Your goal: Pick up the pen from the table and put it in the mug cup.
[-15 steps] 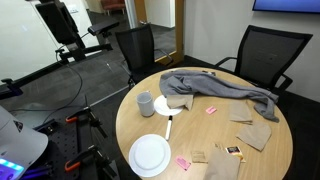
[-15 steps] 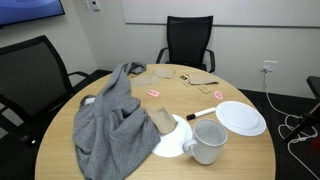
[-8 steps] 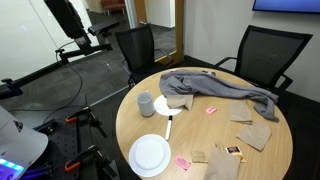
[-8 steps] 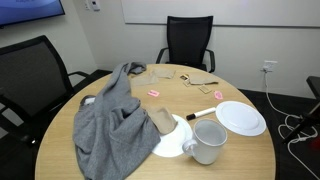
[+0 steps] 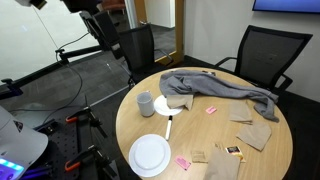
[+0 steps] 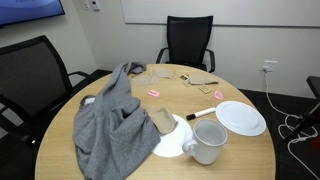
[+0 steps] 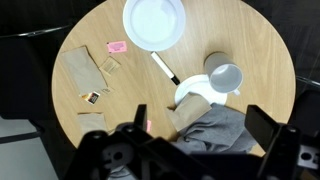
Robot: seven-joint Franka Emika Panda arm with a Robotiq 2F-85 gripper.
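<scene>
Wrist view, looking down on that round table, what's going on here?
A robot arm is meant to put the pen in the mug, but nothing is grasped yet. The gripper hangs open high above the table, holding nothing. The pen lies on the wood between the white plate and the grey mug.

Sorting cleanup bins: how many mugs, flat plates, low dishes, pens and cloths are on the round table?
Mug: 1
Flat plate: 1
Low dish: 1
Pen: 1
Grey cloth: 1
Total: 5
</scene>
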